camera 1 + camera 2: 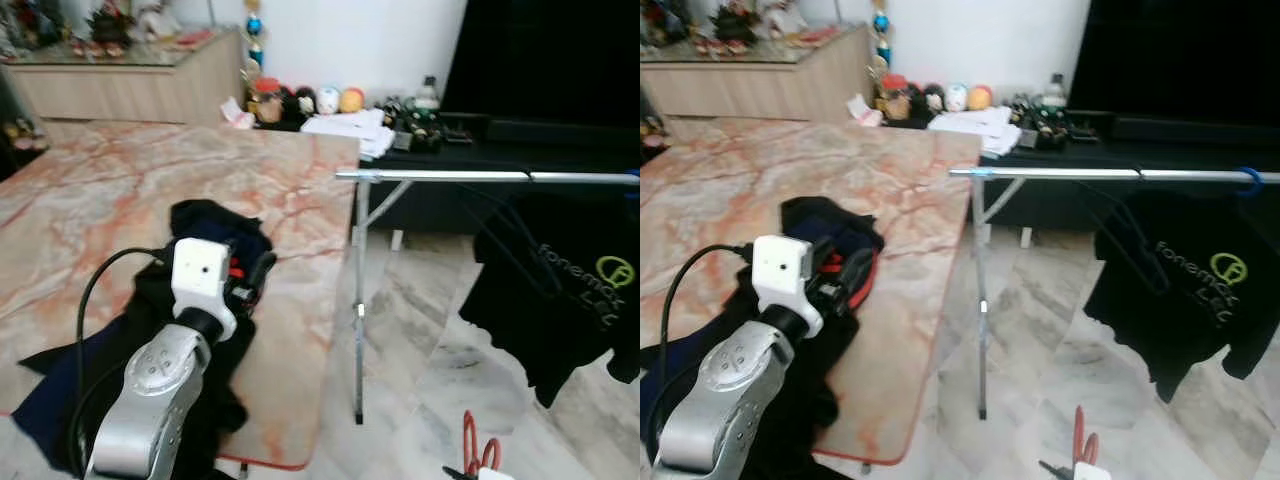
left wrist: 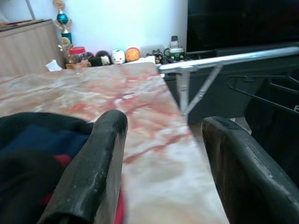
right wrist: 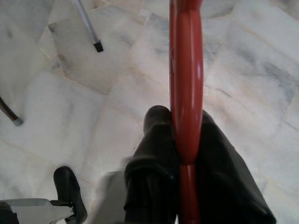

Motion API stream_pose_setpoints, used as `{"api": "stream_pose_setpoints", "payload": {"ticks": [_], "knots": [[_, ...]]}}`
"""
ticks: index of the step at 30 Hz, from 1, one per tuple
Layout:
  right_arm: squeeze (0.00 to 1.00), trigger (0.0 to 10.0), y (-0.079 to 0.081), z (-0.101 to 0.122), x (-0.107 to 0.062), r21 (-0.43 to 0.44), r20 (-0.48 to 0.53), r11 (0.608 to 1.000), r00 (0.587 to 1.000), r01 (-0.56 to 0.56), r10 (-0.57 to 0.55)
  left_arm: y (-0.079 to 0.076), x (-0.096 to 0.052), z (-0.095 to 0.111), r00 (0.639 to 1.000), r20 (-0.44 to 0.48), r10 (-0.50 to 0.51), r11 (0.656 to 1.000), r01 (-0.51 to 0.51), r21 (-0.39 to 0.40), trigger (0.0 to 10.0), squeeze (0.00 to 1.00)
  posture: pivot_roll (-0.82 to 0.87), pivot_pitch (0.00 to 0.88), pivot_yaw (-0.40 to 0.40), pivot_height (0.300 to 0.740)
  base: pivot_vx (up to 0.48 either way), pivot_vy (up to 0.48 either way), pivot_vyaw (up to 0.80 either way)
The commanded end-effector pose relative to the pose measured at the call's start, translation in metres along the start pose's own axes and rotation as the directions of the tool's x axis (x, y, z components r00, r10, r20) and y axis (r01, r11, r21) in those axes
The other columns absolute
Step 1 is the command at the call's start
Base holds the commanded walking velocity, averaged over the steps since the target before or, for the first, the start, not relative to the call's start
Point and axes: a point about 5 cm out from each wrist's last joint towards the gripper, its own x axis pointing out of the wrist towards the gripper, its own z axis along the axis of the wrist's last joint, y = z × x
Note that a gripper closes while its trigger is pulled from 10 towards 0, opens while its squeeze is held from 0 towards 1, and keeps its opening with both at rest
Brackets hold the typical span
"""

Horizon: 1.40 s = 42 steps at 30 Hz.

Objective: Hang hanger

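Observation:
My right gripper [image 3: 180, 122] is shut on a red hanger [image 3: 187, 70], low above the marble floor. The hanger's top [image 1: 470, 438] pokes up at the lower edge of the head view, below and in front of the silver clothes rail [image 1: 480, 177]. A black T-shirt [image 1: 560, 290] with a green logo hangs on a blue hanger on the rail. My left gripper [image 2: 163, 126] is open over a pile of dark clothes [image 1: 205, 225] on the marble table [image 1: 130, 170], with nothing between its fingers. Something red shows in the pile [image 1: 865, 275] by the fingers.
The rail's leg [image 1: 358, 330] stands right beside the table's edge. A low black cabinet [image 1: 470, 150] with toys and papers runs along the back wall. A wooden sideboard [image 1: 120, 85] stands at the back left. Open marble floor [image 1: 420, 340] lies under the rail.

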Motion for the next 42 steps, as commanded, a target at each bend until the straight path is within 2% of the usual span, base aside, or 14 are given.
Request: {"api": "stream_pose_setpoints", "payload": {"ticks": [1, 17, 20, 22, 23, 25, 28, 29, 31, 32, 37, 38, 41, 42], "knots": [[0.0, 10.0, -0.002, -0.001, 0.0, 0.003, -0.005, 1.0, 1.0, 0.007, -0.007, -0.003, 0.0, 0.006, 0.999, 0.032, -0.007, 1.0, 0.007, -0.004, 10.0, 0.0, 0.15, 0.053, 0.051, 0.74, 0.0, -0.48, 0.0], [0.0, 10.0, -0.002, 0.003, 0.001, 0.002, 0.004, 1.0, 1.0, 0.007, -0.007, -0.002, -0.007, -0.004, 1.0, -0.004, -0.001, 1.0, 0.001, -0.005, 10.0, 0.0, 0.15, 0.052, 0.046, 0.74, 0.0, -0.48, 0.0], [0.0, 10.0, -0.003, 0.003, 0.001, -0.001, 0.003, 1.0, 1.0, 0.007, -0.007, 0.001, -0.011, -0.011, 0.999, -0.032, 0.007, 1.0, -0.007, 0.0, 10.0, 0.0, 0.15, 0.052, 0.044, 0.74, 0.0, -0.48, 0.0], [0.0, 10.0, -0.003, 0.003, 0.001, -0.003, 0.004, 1.0, 1.0, 0.007, -0.007, 0.009, -0.017, -0.028, 0.995, -0.097, 0.034, 0.999, -0.034, 0.002, 10.0, 0.0, 0.15, 0.051, 0.043, 0.74, 0.0, 0.0, 0.0], [0.0, 10.0, -0.003, 0.003, 0.001, -0.006, 0.003, 1.0, 1.0, 0.005, -0.005, 0.02, -0.027, -0.052, 0.98, -0.179, 0.085, 0.996, -0.084, 0.013, 10.0, 0.0, 0.15, 0.047, 0.04, 0.74, 0.0, 0.0, 0.0], [0.0, 10.0, -0.002, 0.003, 0.001, -0.009, 0.004, 1.0, 1.0, 0.002, -0.002, 0.034, -0.042, -0.081, 0.952, -0.276, 0.134, 0.991, -0.13, 0.031, 10.0, 0.0, 0.14, 0.044, 0.037, 0.74, 0.0, 0.0, 0.0], [0.0, 10.0, -0.002, 0.003, 0.001, -0.01, 0.004, 1.0, 1.0, 0.002, -0.001, 0.039, -0.049, -0.093, 0.934, -0.323, 0.151, 0.989, -0.141, 0.054, 10.0, 0.0, 0.14, 0.044, 0.037, 0.74, 0.0, 0.0, 0.0], [0.0, 10.0, -0.003, 0.004, 0.001, -0.012, 0.005, 1.0, 1.0, 0.0, 0.0, 0.047, -0.065, -0.118, 0.893, -0.413, 0.177, 0.984, -0.162, 0.072, 10.0, 0.0, 0.14, 0.039, 0.026, 0.74, 0.0, 0.0, 0.0], [0.0, 10.0, -0.003, 0.005, 0.001, -0.016, 0.006, 1.0, 1.0, -0.001, 0.001, 0.054, -0.087, -0.148, 0.829, -0.524, 0.194, 0.98, -0.188, 0.066, 10.0, 0.0, 0.14, 0.038, 0.02, 0.74, 0.0, 0.0, 0.0], [0.0, 10.0, -0.003, 0.005, 0.001, -0.016, 0.006, 1.0, 1.0, -0.001, 0.001, 0.054, -0.087, -0.148, 0.829, -0.524, 0.194, 0.98, -0.188, 0.066, 10.0, 0.0, 0.14, 0.038, 0.02, 0.74, 0.0, 0.0, 0.0], [0.0, 10.0, -0.003, 0.007, 0.002, -0.025, -0.002, 0.999, 0.999, -0.033, 0.033, 0.053, -0.122, -0.192, 0.698, -0.686, 0.204, 0.974, -0.217, 0.069, 10.0, 0.0, 0.12, 0.035, -0.004, 0.74, 0.0, 0.0, 0.0], [0.0, 10.0, -0.003, 0.007, 0.002, -0.025, -0.002, 0.999, 0.999, -0.033, 0.033, 0.053, -0.122, -0.192, 0.698, -0.686, 0.204, 0.974, -0.217, 0.069, 10.0, 0.0, 0.12, 0.035, -0.004, 0.74, 0.0, 0.0, 0.0], [0.0, 10.0, -0.002, 0.007, 0.002, -0.032, -0.008, 0.998, 0.999, -0.05, 0.05, 0.05, -0.142, -0.216, 0.606, -0.769, 0.206, 0.966, -0.252, 0.06, 10.0, 0.0, 0.13, 0.032, -0.012, 0.74, 0.0, 0.0, 0.0], [0.0, 10.0, -0.002, 0.007, 0.002, -0.032, -0.008, 0.998, 0.999, -0.05, 0.05, 0.05, -0.142, -0.216, 0.606, -0.769, 0.206, 0.966, -0.252, 0.06, 10.0, 0.0, 0.13, 0.032, -0.012, 0.74, 0.0, 0.0, 0.0]]}}
